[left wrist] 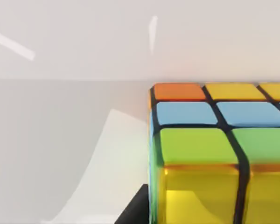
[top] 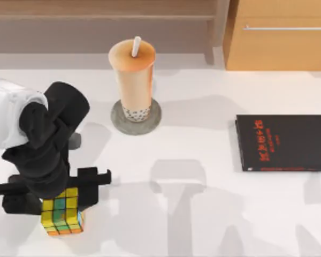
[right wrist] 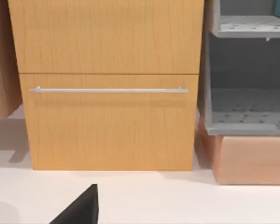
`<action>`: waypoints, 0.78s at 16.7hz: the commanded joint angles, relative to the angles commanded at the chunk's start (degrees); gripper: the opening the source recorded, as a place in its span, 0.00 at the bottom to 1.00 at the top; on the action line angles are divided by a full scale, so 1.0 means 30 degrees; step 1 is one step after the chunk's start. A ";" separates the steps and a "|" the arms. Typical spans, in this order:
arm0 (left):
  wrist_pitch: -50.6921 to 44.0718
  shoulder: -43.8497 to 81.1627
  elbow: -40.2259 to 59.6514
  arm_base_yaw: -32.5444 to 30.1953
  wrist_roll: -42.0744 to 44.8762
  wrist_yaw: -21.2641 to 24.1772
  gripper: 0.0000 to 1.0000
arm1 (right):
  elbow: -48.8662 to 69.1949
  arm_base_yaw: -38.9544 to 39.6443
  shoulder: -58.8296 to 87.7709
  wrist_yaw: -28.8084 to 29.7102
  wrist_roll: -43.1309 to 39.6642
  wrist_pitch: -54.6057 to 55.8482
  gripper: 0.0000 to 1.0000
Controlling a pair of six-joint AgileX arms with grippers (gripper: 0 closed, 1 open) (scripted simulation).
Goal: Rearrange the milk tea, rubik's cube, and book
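Observation:
The rubik's cube (top: 63, 215), mostly yellow with green and orange squares, sits near the table's front left. My left gripper (top: 58, 201) is down over it, shut on the cube with a black finger on either side. Seen close in the left wrist view, the cube (left wrist: 214, 154) has a dark fingertip (left wrist: 135, 212) against its edge. The milk tea (top: 134, 80), a tall orange-tan cup with a white straw, stands upright on a grey coaster (top: 117, 120) at the back centre-left. The book lies flat at the right. A dark part of my right gripper (right wrist: 79, 210) faces a wooden cabinet.
A thin black book with red lettering (top: 283, 142) lies flat at the right. A wooden drawer cabinet (top: 281, 35) stands at the back right, seen also in the right wrist view (right wrist: 107, 84) beside a grey shelf unit (right wrist: 247, 70).

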 joint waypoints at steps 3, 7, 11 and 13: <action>-0.1390 -0.0489 0.0784 -0.0021 -0.0027 -0.0001 0.00 | 0.0000 0.0000 0.0000 0.0000 0.0000 0.0000 1.00; -0.2400 -0.0960 0.1422 -0.0020 -0.0031 -0.0001 0.00 | 0.0000 0.0000 0.0000 0.0000 0.0000 0.0000 1.00; -0.2131 -0.0873 0.1513 0.0078 0.0118 -0.0028 0.00 | 0.0000 0.0000 0.0000 0.0000 0.0000 0.0000 1.00; -0.1223 -0.0807 0.2012 0.0373 0.0608 -0.0117 0.00 | 0.0000 0.0000 0.0000 0.0000 0.0000 0.0000 1.00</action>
